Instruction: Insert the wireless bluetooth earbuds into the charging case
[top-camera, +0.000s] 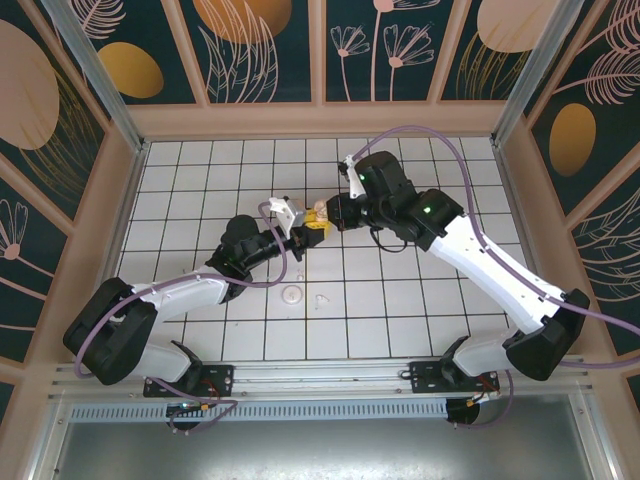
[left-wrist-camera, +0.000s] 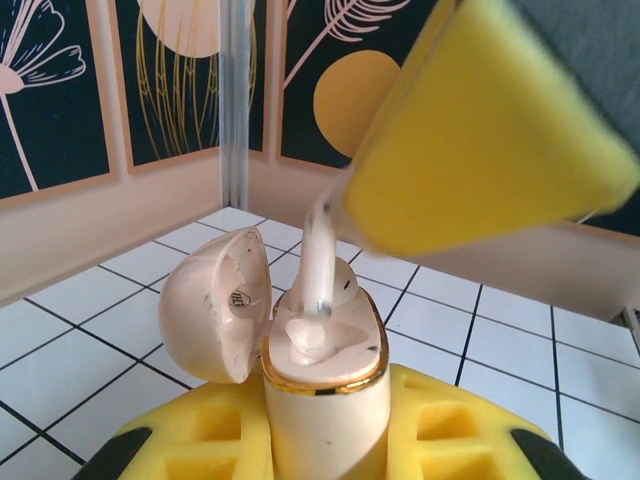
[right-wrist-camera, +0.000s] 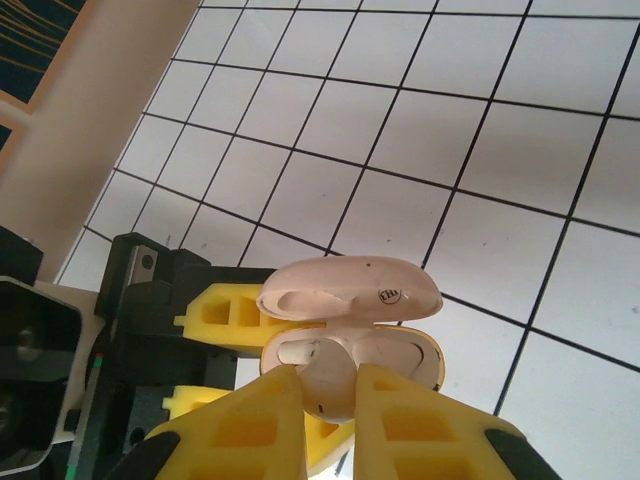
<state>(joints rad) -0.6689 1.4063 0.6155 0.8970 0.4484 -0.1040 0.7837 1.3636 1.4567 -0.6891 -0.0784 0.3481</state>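
- The left gripper (left-wrist-camera: 325, 445) was pressed together on the charging case (right-wrist-camera: 350, 320), holding it upright between its pads with the lid swung open.
- The right gripper (right-wrist-camera: 335, 400), just above the case, pinched one earbud (left-wrist-camera: 320, 265), its stem reaching down into a socket. Seating looked nearly done; letting go remained.
- A small pale piece (top-camera: 320, 300) lay on the tiles well apart from both grippers. The other earbud already sat in the case.

Open charging case (left-wrist-camera: 325, 395): pale cream, gold rim, upright, lid tipped to one side, clamped in left tool (left-wrist-camera: 325, 432). One earbud (left-wrist-camera: 318, 265): cream, head up, stem at the case's well, pinched by right tool (right-wrist-camera: 325, 375). Second earbud (top-camera: 320, 299): tiny, pale, seated in the case.
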